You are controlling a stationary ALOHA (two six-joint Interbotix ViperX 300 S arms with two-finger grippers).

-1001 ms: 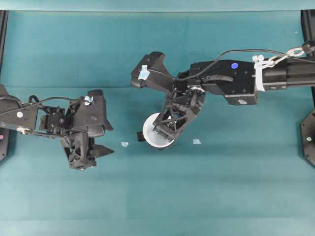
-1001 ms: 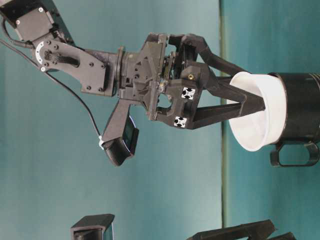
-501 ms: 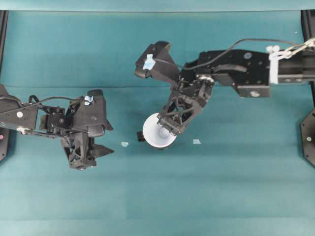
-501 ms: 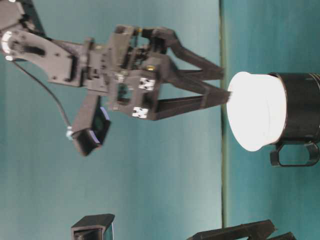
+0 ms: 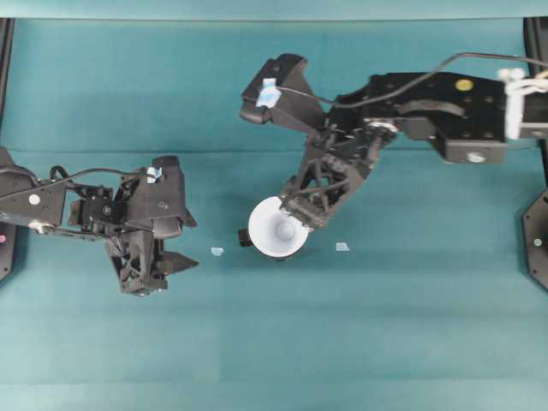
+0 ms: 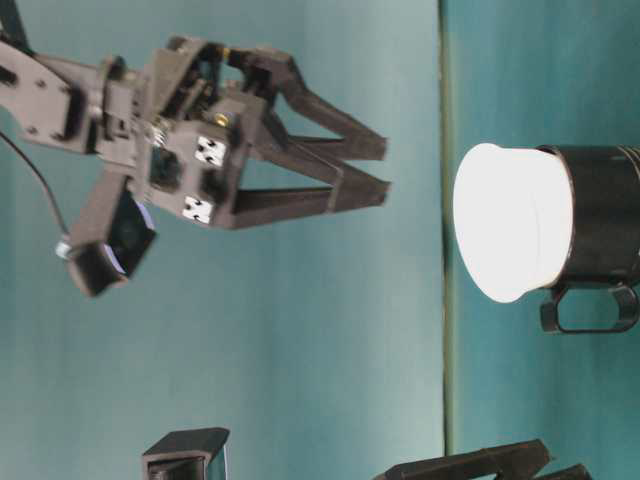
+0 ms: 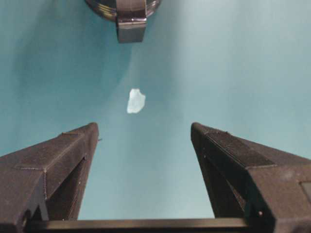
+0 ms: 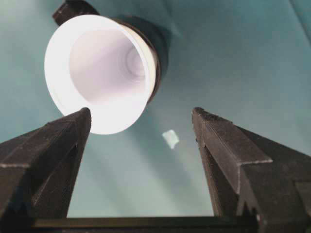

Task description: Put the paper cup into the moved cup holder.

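Observation:
The white paper cup (image 5: pixel 276 229) (image 6: pixel 510 235) (image 8: pixel 102 68) sits upright inside the black cup holder (image 6: pixel 600 225) (image 8: pixel 158 43), its wide rim standing above the holder's top. The holder's handle (image 5: pixel 244 237) (image 7: pixel 131 22) points toward the left arm. My right gripper (image 5: pixel 300 214) (image 6: pixel 385 170) (image 8: pixel 142 116) hangs open above and just beside the cup, touching nothing. My left gripper (image 5: pixel 175 272) (image 7: pixel 143 127) stands open and empty low over the cloth, left of the holder.
Two small white scraps lie on the teal cloth, one (image 5: pixel 217 251) (image 7: pixel 136 100) between the left gripper and the holder, one (image 5: pixel 342 247) (image 8: pixel 170 138) right of the cup. Black frame posts (image 5: pixel 539 248) stand at the table's sides.
My right gripper has lifted out of the cup's rim and drawn back up and away, still open. The cup stays in the holder. The left arm has not moved.

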